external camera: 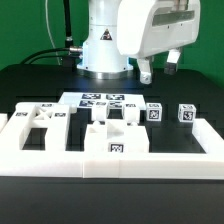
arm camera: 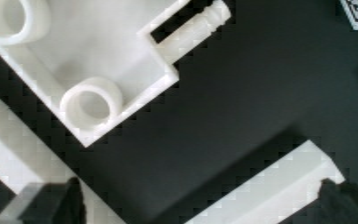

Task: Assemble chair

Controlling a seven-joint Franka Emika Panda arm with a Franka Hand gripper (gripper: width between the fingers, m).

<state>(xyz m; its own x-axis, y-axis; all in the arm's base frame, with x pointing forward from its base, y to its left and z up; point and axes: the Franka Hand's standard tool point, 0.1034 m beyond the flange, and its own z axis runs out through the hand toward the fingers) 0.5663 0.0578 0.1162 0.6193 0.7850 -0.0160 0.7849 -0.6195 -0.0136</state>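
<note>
Hanging above the black tabletop (external camera: 25,90) toward the exterior view's right: white two-finger end effector (external camera: 161,68), spread wide, gripping nothing. From the wrist, dark fingertips (arm camera: 48,205) far apart, with a white piece carrying a round collar (arm camera: 94,100) in sight on the tabletop. Resting in loose pieces on the tabletop: small glossy white plastic chair (external camera: 100,140), tagged black-and-white. Open square frame (external camera: 38,122) at the exterior view's left, slotted blocks (external camera: 125,125) mid-row, two small cubes (external camera: 153,112) rightward. Penned in front by a long low white border wall (external camera: 110,168); backed by the flat marker board (external camera: 100,99).
</note>
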